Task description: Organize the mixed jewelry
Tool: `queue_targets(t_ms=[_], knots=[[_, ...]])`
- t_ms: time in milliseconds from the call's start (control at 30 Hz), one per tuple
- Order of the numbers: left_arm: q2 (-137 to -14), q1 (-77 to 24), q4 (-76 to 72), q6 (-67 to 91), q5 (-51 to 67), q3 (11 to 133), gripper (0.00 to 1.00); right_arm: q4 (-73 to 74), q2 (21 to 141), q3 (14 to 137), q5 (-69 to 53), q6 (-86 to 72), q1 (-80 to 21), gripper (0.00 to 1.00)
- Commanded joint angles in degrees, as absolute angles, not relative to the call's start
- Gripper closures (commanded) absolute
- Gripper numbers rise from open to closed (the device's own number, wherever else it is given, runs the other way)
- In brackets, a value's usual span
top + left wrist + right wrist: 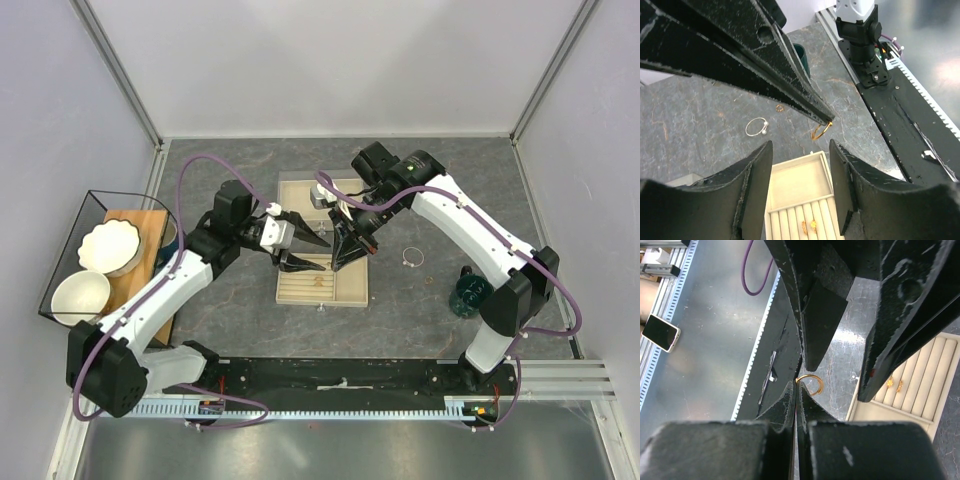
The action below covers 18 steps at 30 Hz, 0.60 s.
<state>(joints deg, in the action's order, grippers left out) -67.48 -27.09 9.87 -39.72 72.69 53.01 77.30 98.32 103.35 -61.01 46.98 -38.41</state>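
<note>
A thin gold ring [812, 381] is pinched at the tips of my right gripper [799, 386], which is shut on it and holds it in the air beside the beige slotted box [322, 285]. In the left wrist view the ring [821, 131] hangs from those tips over the table, just past the box's corner. My left gripper [801, 146] is open and empty above the box [800, 182], facing the right gripper [338, 262]. Two small gold pieces [810, 226] sit in the box's slots. A silver wire hoop [757, 126] and a small gold ring [779, 107] lie on the table.
A dark green glass vessel [468, 295] stands at the right, near the right arm's base. A wire-framed stand at the left holds a scalloped bowl [108, 245] and a plain bowl [80, 297] on a wooden board. The silver hoop [411, 257] lies right of the box.
</note>
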Motion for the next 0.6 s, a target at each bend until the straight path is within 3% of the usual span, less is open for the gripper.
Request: queue_targets(t_ms=[0,567], knots=[[-68.11,-28.83,1.50,-34.37,75.24,52.38,0.44,83.50,97.03,104.68,-63.11,48.52,-38.67,0.98],[-68.55,-30.50,0.53,-34.80,73.74,51.33,0.60,83.41,96.50,104.06,-62.93,48.60,-38.67,0.98]])
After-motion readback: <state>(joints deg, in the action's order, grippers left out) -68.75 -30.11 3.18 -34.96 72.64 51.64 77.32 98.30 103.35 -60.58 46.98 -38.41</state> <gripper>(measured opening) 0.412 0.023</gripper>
